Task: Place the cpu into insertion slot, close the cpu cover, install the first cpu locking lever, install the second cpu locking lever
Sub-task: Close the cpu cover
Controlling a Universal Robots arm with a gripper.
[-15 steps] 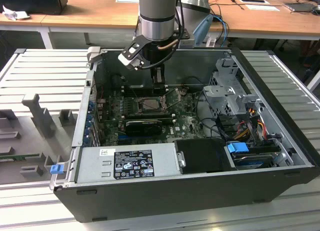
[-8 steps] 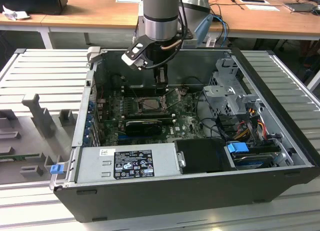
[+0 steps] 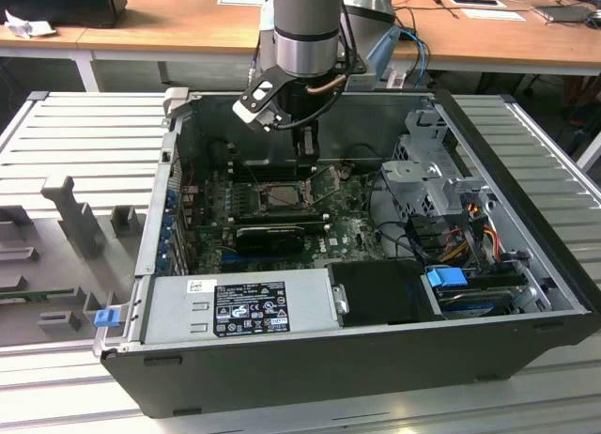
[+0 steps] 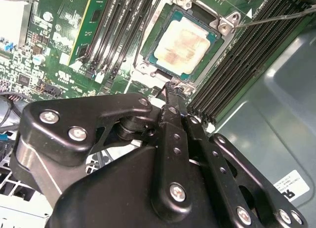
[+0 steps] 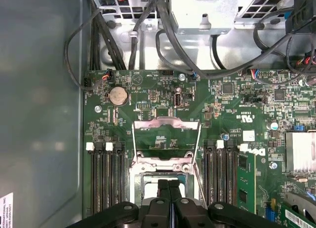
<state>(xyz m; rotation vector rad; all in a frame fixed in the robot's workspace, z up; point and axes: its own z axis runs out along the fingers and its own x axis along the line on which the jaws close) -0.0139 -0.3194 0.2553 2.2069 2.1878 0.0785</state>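
Tool [image 4: 172, 84] closed on nothing, just beside the cpu [image 4: 184, 40] in the insertion slot [image 4: 224, 24]

Wrist views seemingly near insertion slot [image 4: 224, 25]

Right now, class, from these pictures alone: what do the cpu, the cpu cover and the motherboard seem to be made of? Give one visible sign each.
The cpu: top looks like metal, matt silver with pale beige smears. The cpu cover: thin sheet metal, seemingly steel, bright silvery glints along its bars. The motherboard: probably resin laminate, glossy green with soldered parts.
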